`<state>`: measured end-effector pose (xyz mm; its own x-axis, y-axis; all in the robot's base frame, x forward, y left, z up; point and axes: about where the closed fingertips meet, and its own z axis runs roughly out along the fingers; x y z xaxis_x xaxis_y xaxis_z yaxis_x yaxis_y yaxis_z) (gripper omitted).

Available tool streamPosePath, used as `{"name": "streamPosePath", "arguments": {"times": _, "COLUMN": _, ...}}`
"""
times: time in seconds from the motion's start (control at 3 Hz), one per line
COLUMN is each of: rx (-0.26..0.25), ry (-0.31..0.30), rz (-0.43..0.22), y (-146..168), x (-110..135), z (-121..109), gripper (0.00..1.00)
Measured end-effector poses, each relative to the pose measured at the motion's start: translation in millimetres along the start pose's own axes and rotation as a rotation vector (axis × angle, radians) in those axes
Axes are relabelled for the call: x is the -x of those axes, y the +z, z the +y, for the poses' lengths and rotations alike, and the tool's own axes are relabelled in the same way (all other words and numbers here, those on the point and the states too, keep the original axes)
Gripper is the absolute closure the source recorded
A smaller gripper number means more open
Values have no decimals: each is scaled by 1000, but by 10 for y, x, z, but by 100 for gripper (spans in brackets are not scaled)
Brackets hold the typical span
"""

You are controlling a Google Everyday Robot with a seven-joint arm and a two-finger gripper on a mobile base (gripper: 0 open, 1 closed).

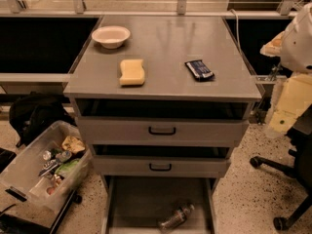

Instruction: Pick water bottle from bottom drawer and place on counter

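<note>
The water bottle (pixel 176 217) is small, clear and crinkled, and lies on its side on the floor of the open bottom drawer (pixel 141 204), right of its middle. The counter (pixel 163 48) is the grey top of the three-drawer cabinet. Parts of my arm (pixel 291 91), white and cream, show at the right edge beside the cabinet, level with the counter and upper drawers. My gripper itself is in view too. Nothing touches the bottle.
On the counter are a white bowl (pixel 111 36) at the back left, a yellow sponge (pixel 132 72) and a dark blue snack packet (pixel 199 69). A clear bin of items (pixel 46 167) stands on the floor left; an office chair base (pixel 285 179) right.
</note>
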<state>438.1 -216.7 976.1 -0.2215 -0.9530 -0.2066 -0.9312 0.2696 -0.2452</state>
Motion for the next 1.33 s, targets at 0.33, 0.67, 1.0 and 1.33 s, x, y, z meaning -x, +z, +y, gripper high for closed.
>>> {"name": "streamPosePath", "arguments": {"times": 0.33, "rx": 0, "ry": 0, "rz": 0, "y": 0, "x": 0, "z": 0, "gripper": 0}}
{"name": "streamPosePath", "arguments": {"times": 0.67, "rx": 102, "ry": 70, "rz": 38, "y": 197, "x": -99, "z": -28, "gripper": 0}}
{"name": "streamPosePath", "arguments": {"times": 1.0, "rx": 191, "ry": 139, "rz": 67, "y": 389, "x": -168, "z": -89, "gripper": 0}}
{"name": "streamPosePath", "arguments": {"times": 1.33, "rx": 196, "ry": 143, "rz": 69, "y": 404, "x": -174, "z": -91, "gripper": 0}}
